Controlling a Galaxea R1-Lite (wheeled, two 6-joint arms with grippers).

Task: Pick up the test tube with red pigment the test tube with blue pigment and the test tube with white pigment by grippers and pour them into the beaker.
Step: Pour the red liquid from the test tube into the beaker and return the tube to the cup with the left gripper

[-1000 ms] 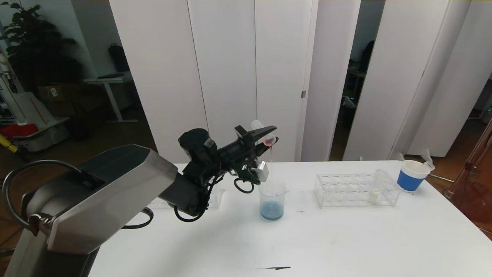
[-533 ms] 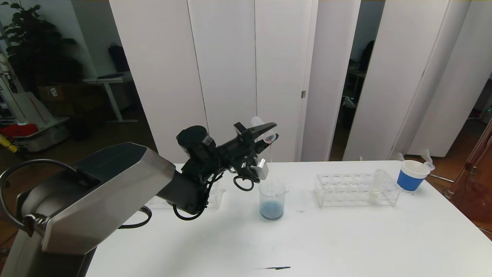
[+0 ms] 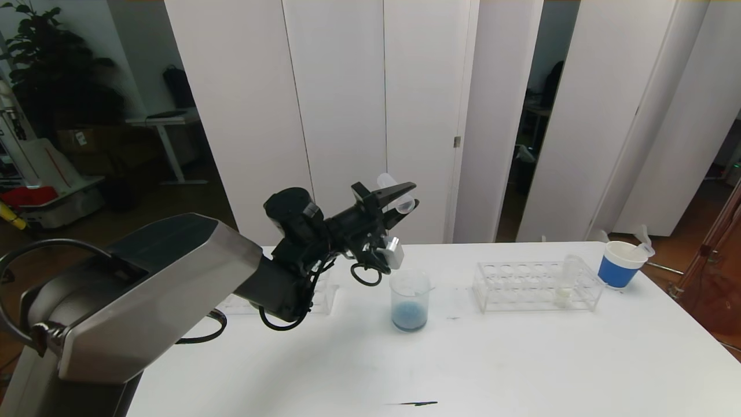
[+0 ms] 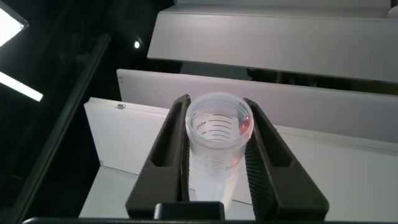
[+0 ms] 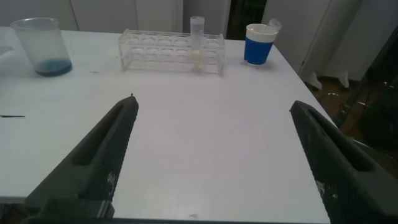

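My left gripper (image 3: 411,194) is raised above the beaker (image 3: 410,301) and shut on a clear graduated tube (image 3: 386,182), which is tipped with its mouth toward the beaker. In the left wrist view this tube (image 4: 217,134) looks empty except for a red drop at its rim, held between the fingers (image 4: 168,149). The beaker holds blue liquid at its bottom and also shows in the right wrist view (image 5: 42,46). The test tube with white pigment (image 3: 564,284) stands in the clear rack (image 3: 521,286) on the right. The test tube with blue pigment is out of view. My right gripper (image 5: 212,102) is open and empty over the bare table.
A blue-and-white paper cup (image 3: 618,265) stands at the far right behind the rack. A second clear rack (image 3: 324,298) sits partly hidden behind my left arm. A small dark mark (image 3: 414,403) lies near the table's front edge.
The thin red stream from the tube into the beaker has stopped, and the red liquid at the tube's mouth is almost gone. My left gripper has risen slightly.
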